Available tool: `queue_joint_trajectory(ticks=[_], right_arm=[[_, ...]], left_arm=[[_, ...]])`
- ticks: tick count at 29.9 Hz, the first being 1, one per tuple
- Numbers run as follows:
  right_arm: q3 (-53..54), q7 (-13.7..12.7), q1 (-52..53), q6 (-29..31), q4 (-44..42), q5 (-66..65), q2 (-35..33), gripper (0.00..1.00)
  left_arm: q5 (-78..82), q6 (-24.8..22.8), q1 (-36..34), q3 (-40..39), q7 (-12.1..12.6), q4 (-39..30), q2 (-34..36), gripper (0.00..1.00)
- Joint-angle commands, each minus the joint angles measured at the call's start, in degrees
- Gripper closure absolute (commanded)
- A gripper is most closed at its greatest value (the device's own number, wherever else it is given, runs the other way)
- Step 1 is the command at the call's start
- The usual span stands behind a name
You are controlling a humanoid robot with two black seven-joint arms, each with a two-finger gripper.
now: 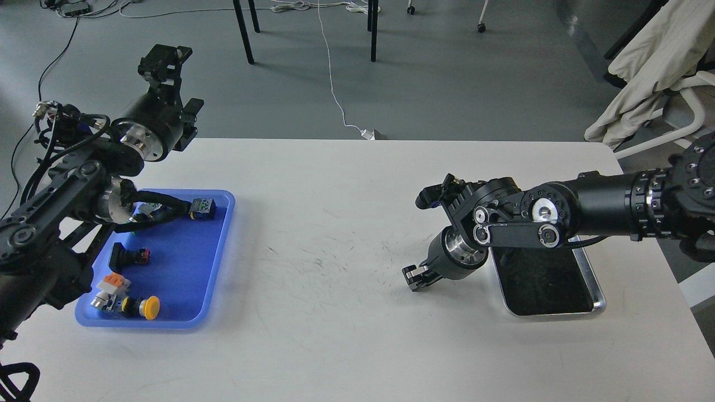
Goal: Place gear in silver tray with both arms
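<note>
Even, soft, bright light; the matte white desk (346,335) shows faint shadows, mild glare toward 12 o'clock, and sharp focus throughout.

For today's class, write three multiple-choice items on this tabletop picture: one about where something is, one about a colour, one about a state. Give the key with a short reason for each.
1. Where does the silver tray lie on the table?
A. On the robot's right side
B. On the robot's left side
C. On the floor

2. What colour is the tray holding the small parts?
A. Red
B. Blue
C. Green

3. What is the state of the silver tray?
A. Full of parts
B. Turned over
C. Nothing visible in its exposed part

Key:
1 A, it sits under the right arm, near the right end effector.
2 B, the blue tray holds a yellow-capped button and other parts, below the raised left end effector.
3 C, its dark bottom shows only reflections; the arm hides the far end.
</note>
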Motion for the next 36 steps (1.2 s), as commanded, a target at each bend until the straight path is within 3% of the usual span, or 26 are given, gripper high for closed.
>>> queue_joint_trajectory(ticks=[1, 6, 10, 16, 22, 36], right_arm=[[-0.25, 0.27, -0.02, 0.15, -0.58, -0.50, -0.17, 0.88], [0.10, 0.62, 1.20, 0.41, -0.67, -0.42, -1.39, 0.90], [1.24, 0.88, 5.59, 0.64, 1.87, -0.15, -7.01, 0.90], [4.94, 0.88, 8.94, 0.64, 7.85, -0.68, -21.06, 0.90], [5.02, 1.24, 6.14, 0.64, 8.12, -7.43, -31.53, 0.90], [8.10, 1.15, -6.61, 0.07, 4.69, -12.37, -32.25, 0.89]], left_arm=[[0.00, 0.00, 0.00, 0.00, -0.05, 0.01, 0.00, 0.02], [0.00, 0.00, 0.00, 0.00, -0.05, 0.01, 0.00, 0.02], [0.00, 0.00, 0.00, 0.00, -0.05, 0.01, 0.09, 0.02], [0.00, 0.00, 0.00, -0.08, 0.03, 0.01, 0.00, 0.02], [0.00, 0.00, 0.00, 0.00, 0.03, 0.01, -0.18, 0.02], [0.00, 0.00, 0.00, 0.00, -0.05, 0.01, -0.35, 0.02]])
